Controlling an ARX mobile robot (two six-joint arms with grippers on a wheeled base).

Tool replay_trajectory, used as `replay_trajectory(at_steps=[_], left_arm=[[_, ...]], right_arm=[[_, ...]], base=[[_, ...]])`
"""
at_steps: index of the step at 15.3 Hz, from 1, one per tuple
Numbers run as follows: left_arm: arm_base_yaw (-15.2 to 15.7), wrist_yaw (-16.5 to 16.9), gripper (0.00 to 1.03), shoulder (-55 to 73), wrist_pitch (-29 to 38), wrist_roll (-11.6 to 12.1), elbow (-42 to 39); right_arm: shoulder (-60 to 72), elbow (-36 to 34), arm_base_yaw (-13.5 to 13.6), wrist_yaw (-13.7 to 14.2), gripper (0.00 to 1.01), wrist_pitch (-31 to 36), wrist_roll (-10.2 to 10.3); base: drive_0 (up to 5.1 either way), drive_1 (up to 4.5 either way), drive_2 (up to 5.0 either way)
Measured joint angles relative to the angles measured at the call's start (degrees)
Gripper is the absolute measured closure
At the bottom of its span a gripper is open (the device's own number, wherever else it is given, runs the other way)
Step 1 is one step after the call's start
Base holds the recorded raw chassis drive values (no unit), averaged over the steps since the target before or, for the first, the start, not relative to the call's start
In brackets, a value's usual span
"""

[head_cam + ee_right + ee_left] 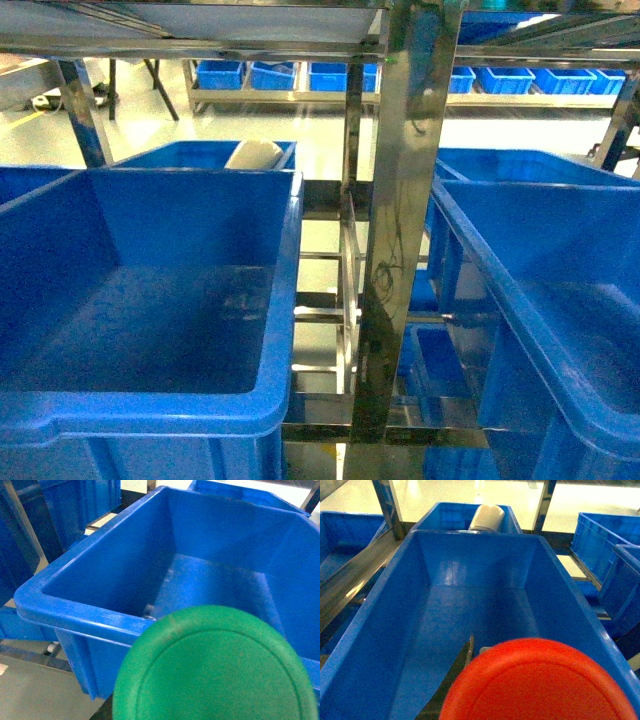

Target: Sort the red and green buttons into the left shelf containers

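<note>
Left wrist view puts your red button cap-up over a deep blue bin, poised, I'd judge, for dropping in. The green button hangs likewise above another bin's near rim. Both caps are flat-faced with a raised ring near the edge. Little of either claw shows, so I cannot tell their grip.

One red button cap and one green button cap, two buttons in all. Two large blue bins either side of one steel shelf post: one to its left, one to its right. Behind the left bin, one smaller blue bin holding one white cylinder.
</note>
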Motion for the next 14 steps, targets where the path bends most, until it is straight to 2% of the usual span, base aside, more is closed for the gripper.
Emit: replay_trajectory(at_steps=[2,5,7,10,12,14], left_arm=[[0.0,0.0,0.77,0.0,0.0,0.0,0.0],[0.0,0.0,0.77,0.0,-0.02,0.02,0.0],[0.0,0.0,0.77,0.0,-0.02,0.0,0.0],[0.0,0.0,0.77,0.0,-0.02,0.02,0.0],[0.0,0.0,0.77,0.0,-0.02,0.02,0.0],[0.0,0.0,0.77,0.0,-0.02,0.0,0.0]], right_arm=[[-0.11,2.32,2.21,0.96,0.75,-3.17,0.72],[3.87,7.13,3.37,2.12,0.75,-1.27,1.46],[10.6,9.86,3.08,2.47,0.75,-0.02,1.44],[22.45,16.98,0.17,1.9,0.75,3.21,0.59],[28.26,20.39,-0.11,1.68,0.75,3.58,0.0],[28.48,20.68,0.02,1.68,0.75,3.72,-0.11]], base=[[0.0,0.0,0.0],[0.0,0.0,0.0],[0.0,0.0,0.0],[0.0,0.0,0.0],[0.0,0.0,0.0],[0.0,0.0,0.0]])
